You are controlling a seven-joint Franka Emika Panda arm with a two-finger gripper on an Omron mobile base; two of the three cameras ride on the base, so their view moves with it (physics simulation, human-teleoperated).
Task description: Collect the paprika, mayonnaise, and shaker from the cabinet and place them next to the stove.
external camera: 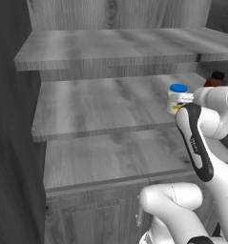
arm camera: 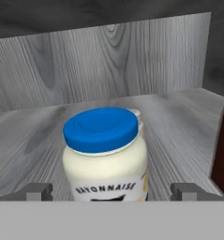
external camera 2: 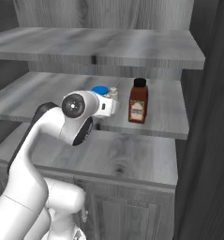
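The mayonnaise point(arm camera: 106, 154), a cream jar with a blue lid, stands on the middle shelf of the grey cabinet point(external camera: 101, 105). My gripper point(arm camera: 113, 191) is open, level with the jar, with one fingertip on either side of it and a gap to each. In the left base view the mayonnaise point(external camera: 176, 97) stands just beyond my wrist. The paprika point(external camera 2: 138, 101), a dark red bottle with a black cap, stands to the jar's right. The small shaker point(external camera 2: 114, 93) peeks out behind the blue lid point(external camera 2: 100, 90). The stove is out of view.
The top shelf point(external camera 2: 132, 49) overhangs close above the hand. The cabinet's dark side wall point(external camera 2: 207, 117) rises just right of the paprika. A lower shelf point(external camera: 110, 162) and grey cabinet doors point(external camera 2: 127, 211) lie under my arm.
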